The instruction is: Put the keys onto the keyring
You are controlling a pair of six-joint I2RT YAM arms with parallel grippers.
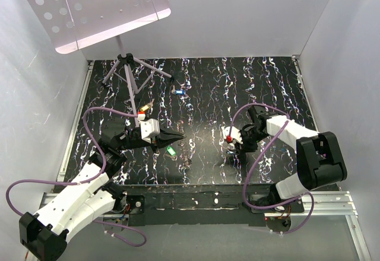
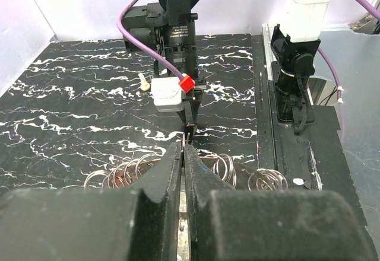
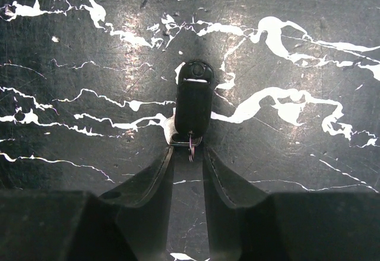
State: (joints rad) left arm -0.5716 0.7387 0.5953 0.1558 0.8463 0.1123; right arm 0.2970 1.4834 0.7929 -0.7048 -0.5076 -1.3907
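A green key lies on the black marbled table just below my left gripper. A blue key lies further back. My left gripper is shut, with the keyring between its fingers. My right gripper points down at the table. Its tips close on the silvery end of a black oblong piece. A small thin wire ring hangs there and also shows in the left wrist view. The toothed keyring is in view.
A tripod stand with a perforated white sheet stands at the back left. A small yellowish thing lies near its foot; I cannot tell whether it is a key or a knob. Thin wire loops show beside my left fingers.
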